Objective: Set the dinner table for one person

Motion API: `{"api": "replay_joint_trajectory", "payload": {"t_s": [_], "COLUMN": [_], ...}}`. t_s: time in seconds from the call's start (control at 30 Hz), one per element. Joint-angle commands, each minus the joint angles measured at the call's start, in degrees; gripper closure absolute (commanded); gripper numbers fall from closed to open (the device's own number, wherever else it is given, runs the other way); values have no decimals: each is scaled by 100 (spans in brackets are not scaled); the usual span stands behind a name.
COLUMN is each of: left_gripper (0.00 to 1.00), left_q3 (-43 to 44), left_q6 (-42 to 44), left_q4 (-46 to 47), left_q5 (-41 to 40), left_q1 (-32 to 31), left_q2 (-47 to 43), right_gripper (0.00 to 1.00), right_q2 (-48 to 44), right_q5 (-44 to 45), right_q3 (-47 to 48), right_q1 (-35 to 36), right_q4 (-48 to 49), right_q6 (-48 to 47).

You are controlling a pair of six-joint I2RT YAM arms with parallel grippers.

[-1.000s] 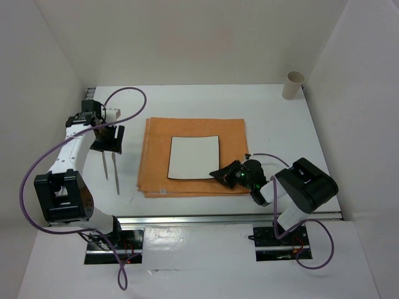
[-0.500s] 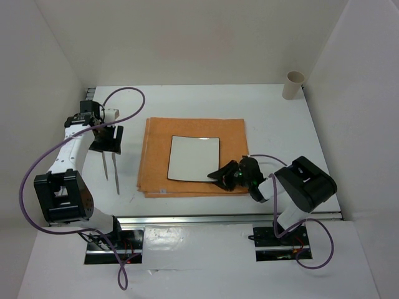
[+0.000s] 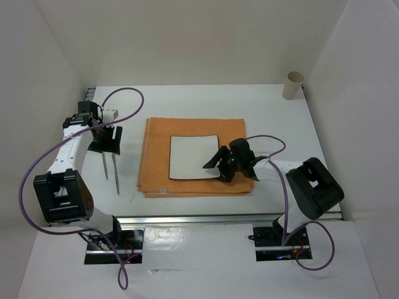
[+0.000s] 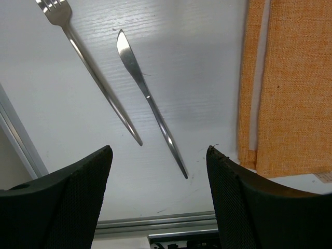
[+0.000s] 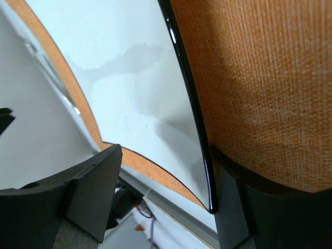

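On the white dinner table point(image 3: 280, 131) lies an orange placemat point(image 3: 237, 134) with a square white, dark-rimmed plate point(image 3: 193, 157) on it. My right gripper point(image 3: 218, 168) is open at the plate's near right corner. In the right wrist view the plate point(image 5: 129, 67) rests on the placemat point(image 5: 259, 78), its corner between the spread jaws of the right gripper point(image 5: 168, 155). A fork point(image 3: 104, 165) and a knife point(image 3: 116, 174) lie side by side left of the placemat. My left gripper point(image 3: 106, 148) hovers open over their far ends. The left wrist view shows the fork point(image 4: 98, 83), the knife point(image 4: 148, 98) and the left gripper point(image 4: 159, 150), which is empty.
A beige paper cup point(image 3: 293, 84) stands at the table's far right corner. An aluminium rail point(image 3: 230, 219) runs along the near edge, with both arm bases in front of it. White walls enclose the left, back and right sides. The placemat's folded edge point(image 4: 249, 104) lies just right of the knife.
My right gripper has opened and let go of the plate's corner, and it has turned in place. The plate stays flat. The left arm has not moved.
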Motion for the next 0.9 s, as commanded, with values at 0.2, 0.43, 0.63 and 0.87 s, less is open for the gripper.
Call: {"api": "replay_joint_trajectory", "payload": {"t_s": [0.2,0.43,0.63,0.87], "left_gripper": [19,17,13,14], "left_q3": [-7,98,203,187], "left_q6": [149,202,307,483], "left_q4": [39,39,-14,-181], "left_q5": [-5,-225,-418,-585], "left_q1": [95,95,95,95], "left_q2": [-156,-103,2,335], "right_gripper": [12,0,0,0], "right_q2": [-376,-797,-1509,-1458], "right_q5": [641,1009,2264,3674], "right_q3": [1184,1704,2352,3242], "right_q1": [37,90,151,151], "right_q4": [-2868,-4169,-5303,-5534], "right_q6": [-943,-1393,-1840,-2807]}}
